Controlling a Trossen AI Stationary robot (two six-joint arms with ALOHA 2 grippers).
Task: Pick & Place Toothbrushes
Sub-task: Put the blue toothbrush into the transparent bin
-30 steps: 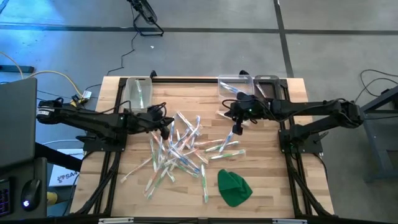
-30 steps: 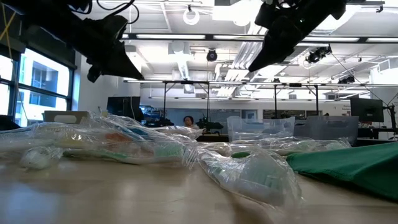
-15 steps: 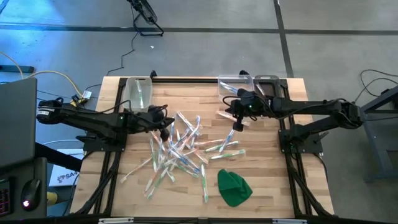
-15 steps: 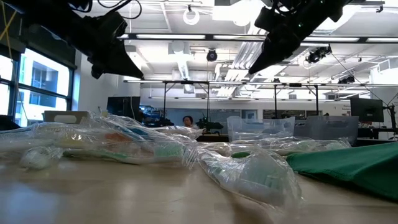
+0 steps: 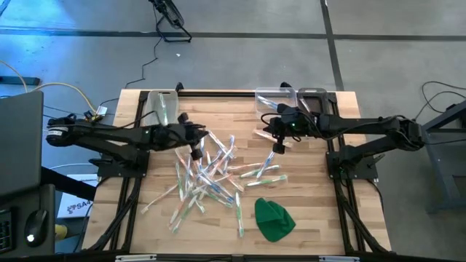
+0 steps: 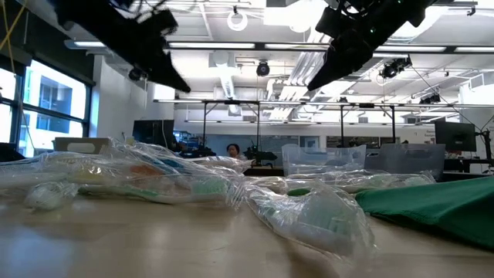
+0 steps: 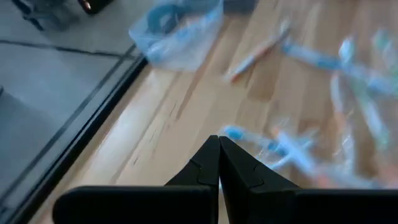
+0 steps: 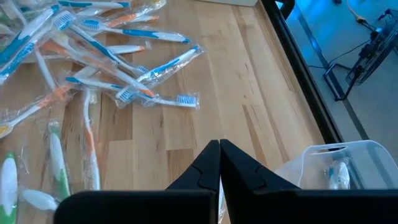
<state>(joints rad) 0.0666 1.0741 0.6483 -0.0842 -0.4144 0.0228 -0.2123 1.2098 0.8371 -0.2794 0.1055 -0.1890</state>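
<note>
Many toothbrushes (image 5: 211, 175), pale sticks in clear wrappers with blue, green and orange accents, lie in a loose heap in the middle of the wooden table (image 5: 320, 211). The right wrist view shows part of the heap of toothbrushes (image 8: 106, 50). My left gripper (image 5: 196, 152) hangs shut and empty above the heap's far left part, its own view showing the left gripper (image 7: 219, 146) with fingers together. My right gripper (image 5: 277, 150) hangs shut and empty above the table to the heap's right, and the right gripper (image 8: 219, 149) shows fingers together in its wrist view.
A clear bin (image 5: 164, 106) stands at the far left of the table, and two more clear bins (image 5: 277, 100) stand at the far right. Each bin (image 8: 336, 165) holds a toothbrush. A green cloth lump (image 5: 274, 219) lies near the front right.
My left gripper has rolled about its own axis and shifted a little up and toward the table's right, staying shut. The toothbrushes have not moved.
</note>
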